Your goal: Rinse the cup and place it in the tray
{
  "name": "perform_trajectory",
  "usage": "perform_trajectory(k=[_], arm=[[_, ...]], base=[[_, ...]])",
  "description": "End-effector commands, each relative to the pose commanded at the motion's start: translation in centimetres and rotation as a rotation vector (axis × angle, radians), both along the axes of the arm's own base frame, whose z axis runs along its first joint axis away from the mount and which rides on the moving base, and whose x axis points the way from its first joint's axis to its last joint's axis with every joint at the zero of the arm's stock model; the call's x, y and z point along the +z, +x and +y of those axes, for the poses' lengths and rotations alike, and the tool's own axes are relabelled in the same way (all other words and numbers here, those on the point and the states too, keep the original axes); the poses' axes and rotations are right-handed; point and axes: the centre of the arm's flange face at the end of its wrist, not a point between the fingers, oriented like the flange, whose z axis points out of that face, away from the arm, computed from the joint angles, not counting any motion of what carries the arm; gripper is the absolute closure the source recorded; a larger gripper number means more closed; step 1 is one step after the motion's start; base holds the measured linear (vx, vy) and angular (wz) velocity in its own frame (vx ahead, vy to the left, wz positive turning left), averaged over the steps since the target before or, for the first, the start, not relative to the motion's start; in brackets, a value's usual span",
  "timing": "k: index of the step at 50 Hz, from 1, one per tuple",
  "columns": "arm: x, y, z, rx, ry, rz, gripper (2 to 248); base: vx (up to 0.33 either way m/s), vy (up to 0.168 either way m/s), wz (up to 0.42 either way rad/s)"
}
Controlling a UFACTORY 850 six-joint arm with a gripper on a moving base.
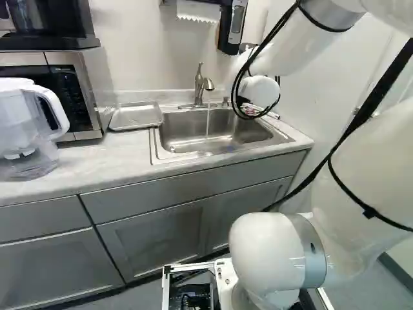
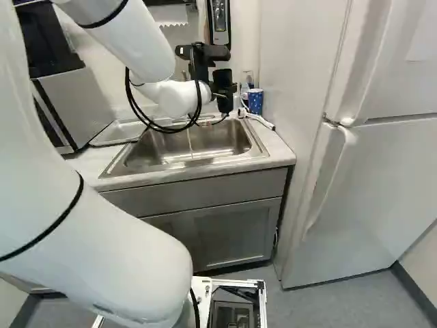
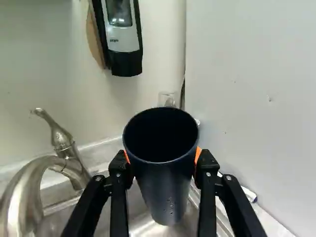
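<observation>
Claw (image 2: pixel 222 92) tight around dark cup (image 3: pixel 163 182) above sink (image 1: pixel 181 134), near its back right corner, apart from faucet's (image 1: pixel 199 82) falling water (image 1: pixel 208 123).

1 tray (image 1: pixel 136 115), 1 sink (image 1: pixel 187 137) (+1 micro (image 1: pixel 67 81))

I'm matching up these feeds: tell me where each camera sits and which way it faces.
Left base view: on the base, behind-left of the arm, facing sink and tray; arm at right.
Right base view: behind-right, facing sink and fridge; arm at left.
Wrist view: on the wrist, looking along jaws shut on the cup.
Both base views share sink and tray.
</observation>
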Motion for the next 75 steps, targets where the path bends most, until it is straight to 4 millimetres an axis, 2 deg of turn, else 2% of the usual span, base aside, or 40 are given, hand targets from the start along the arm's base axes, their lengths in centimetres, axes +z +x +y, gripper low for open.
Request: perform_trajectory(k=[48,65,75], arm=[[-4.9,0.5,0.0,0.077,-0.074,0.117,124],[-6.7,0.7,0.4,0.118,0.017,0.134,124],[-6.7,0.8,0.7,0.146,0.029,0.132,124]], base=[[0.000,0.000,0.000],[0.000,0.000,0.000],[0.000,0.000,0.000]])
